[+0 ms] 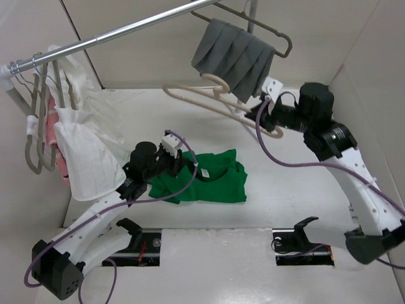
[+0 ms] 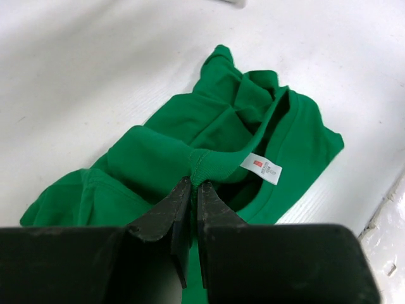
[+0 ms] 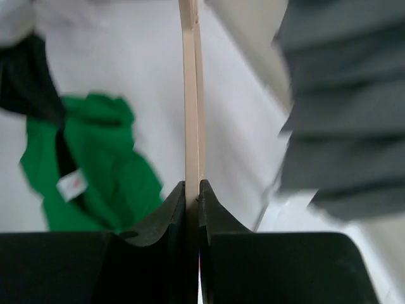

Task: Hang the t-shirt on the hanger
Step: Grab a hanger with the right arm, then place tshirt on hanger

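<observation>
The bright green t-shirt (image 1: 212,177) lies crumpled on the white table in the middle. My left gripper (image 1: 188,163) is shut on its ribbed collar (image 2: 205,164), beside the white neck label (image 2: 261,168). The beige hanger (image 1: 209,98) hangs in the air at the back centre, below the rail. My right gripper (image 1: 256,114) is shut on the hanger's right end; in the right wrist view the beige bar (image 3: 192,95) runs straight up from between my fingers, with the t-shirt (image 3: 95,164) below at left.
A metal rail (image 1: 120,31) crosses the top. A grey hanger with grey pleated cloth (image 1: 234,57) hangs right beside the beige hanger. Grey hangers with white and pink garments (image 1: 76,139) hang at the left. Box walls stand behind and at right.
</observation>
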`<state>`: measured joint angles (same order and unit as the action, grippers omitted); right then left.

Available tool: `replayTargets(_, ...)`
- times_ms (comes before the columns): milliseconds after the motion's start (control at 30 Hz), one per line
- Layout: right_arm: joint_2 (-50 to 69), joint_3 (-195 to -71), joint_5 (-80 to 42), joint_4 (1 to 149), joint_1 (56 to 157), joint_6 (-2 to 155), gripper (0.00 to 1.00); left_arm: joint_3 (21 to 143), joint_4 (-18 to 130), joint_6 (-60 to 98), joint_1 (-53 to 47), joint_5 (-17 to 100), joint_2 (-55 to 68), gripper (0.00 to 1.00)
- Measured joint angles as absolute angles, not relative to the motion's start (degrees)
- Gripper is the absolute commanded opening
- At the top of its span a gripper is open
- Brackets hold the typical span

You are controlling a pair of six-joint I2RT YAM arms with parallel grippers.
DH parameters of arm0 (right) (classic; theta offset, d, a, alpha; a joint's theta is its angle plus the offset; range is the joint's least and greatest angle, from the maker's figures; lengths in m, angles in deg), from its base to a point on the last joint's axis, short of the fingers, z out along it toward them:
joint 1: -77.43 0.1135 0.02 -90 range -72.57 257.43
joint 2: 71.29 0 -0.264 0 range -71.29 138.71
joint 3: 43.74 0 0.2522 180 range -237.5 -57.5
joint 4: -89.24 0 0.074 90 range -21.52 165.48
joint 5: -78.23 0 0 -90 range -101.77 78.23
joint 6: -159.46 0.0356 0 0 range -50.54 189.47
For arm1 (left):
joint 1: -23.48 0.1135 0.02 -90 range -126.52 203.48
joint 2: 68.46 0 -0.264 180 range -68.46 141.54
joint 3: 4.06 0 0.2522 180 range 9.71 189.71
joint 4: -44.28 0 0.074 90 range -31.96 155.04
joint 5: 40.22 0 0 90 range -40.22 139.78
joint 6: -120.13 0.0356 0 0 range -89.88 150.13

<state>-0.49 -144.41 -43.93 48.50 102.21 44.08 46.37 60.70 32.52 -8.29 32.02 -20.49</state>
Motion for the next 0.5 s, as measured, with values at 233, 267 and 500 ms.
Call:
replayTargets(233,-17.8,-131.7,-40.6,28.0,101.2,42.9,0.00,52.7,65.4,31.5,-8.2,37.7,-13.2,0.00)
replayTargets(267,-20.0,-130.9,-40.5,25.7,101.2,43.0,0.00,54.0,66.1,31.4,-8.2,38.5,-11.6,0.00)
replayTargets(500,-32.1,-128.8,-40.3,11.8,101.2,44.5,0.00,59.5,69.5,31.8,-7.9,41.6,-5.1,0.00)
